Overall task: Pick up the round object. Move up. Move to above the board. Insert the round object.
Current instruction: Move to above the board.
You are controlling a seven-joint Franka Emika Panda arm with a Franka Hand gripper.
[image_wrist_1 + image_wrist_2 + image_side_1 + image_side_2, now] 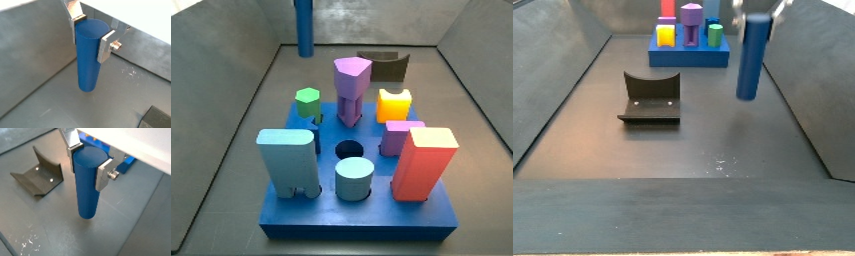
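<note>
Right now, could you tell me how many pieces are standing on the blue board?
8 on the board: light-blue block, light-blue cylinder, red block, green hexagon, purple prism, yellow piece, purple piece, blue piece. The gripper holds the blue cylinder elsewhere.

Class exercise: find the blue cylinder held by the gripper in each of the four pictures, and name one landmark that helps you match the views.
Wrist view: blue cylinder, centre, between the fingers.
Wrist view: cylinder, centre, fixture beside it.
Side view: cylinder, top left, behind the board.
Side view: cylinder, upper right.
Shared landmark: the fixture.
</note>
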